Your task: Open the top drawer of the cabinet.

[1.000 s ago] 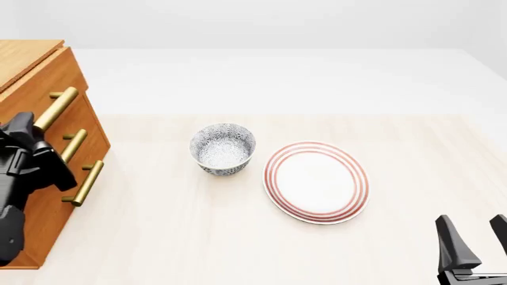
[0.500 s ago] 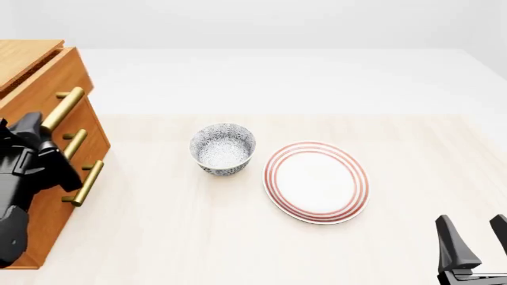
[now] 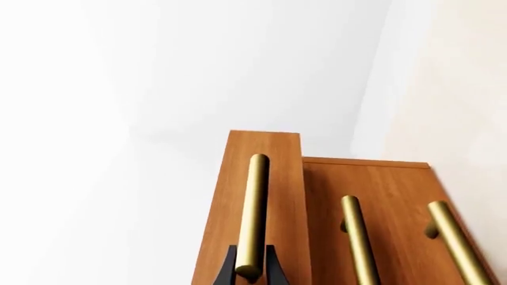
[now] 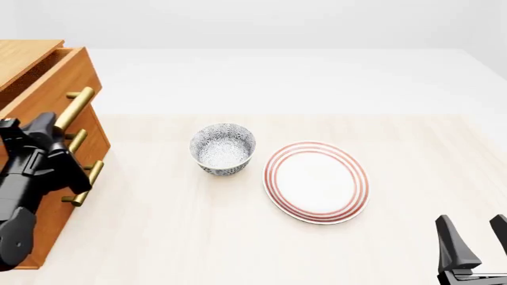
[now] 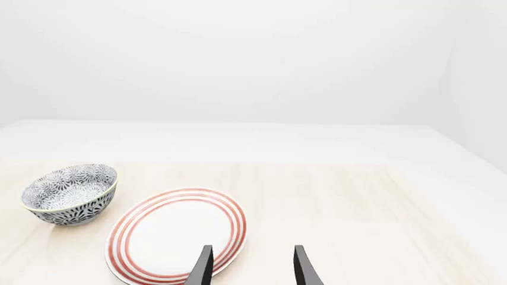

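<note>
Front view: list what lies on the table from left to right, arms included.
cabinet, with the left gripper on its top drawer handle → patterned bowl → red-striped plate → right gripper

Left arm (image 4: 24, 196): matte black, bulky rounded housings, angular wrist block. Left gripper (image 3: 249, 274): two black tapered fingers. Right gripper (image 4: 474, 243): two black wedge-shaped fingers (image 5: 202, 267) on a flat black base, thin and pointed from the wrist camera.
</note>
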You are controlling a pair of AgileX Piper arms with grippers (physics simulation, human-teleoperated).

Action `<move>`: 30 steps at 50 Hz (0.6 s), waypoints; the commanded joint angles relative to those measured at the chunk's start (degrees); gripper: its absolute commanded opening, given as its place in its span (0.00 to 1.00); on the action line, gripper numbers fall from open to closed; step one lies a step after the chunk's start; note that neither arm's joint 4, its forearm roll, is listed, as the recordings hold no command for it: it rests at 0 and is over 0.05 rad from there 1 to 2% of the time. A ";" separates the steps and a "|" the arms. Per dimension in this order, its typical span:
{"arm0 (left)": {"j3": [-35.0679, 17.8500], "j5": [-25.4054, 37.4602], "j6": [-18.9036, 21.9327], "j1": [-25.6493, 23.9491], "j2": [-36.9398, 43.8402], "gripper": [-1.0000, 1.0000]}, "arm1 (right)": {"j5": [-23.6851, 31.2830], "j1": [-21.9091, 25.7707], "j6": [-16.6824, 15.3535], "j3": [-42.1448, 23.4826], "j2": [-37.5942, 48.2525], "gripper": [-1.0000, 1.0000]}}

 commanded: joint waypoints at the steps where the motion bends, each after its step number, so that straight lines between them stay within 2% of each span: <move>1: 0.04 1.81 1.07 -4.68 0.79 0.00 | 0.00 0.01 0.00 0.00 0.00 1.00; 30: -2.05 3.98 1.91 -8.23 -0.79 0.00 | 0.00 0.00 0.01 0.00 -0.02 1.00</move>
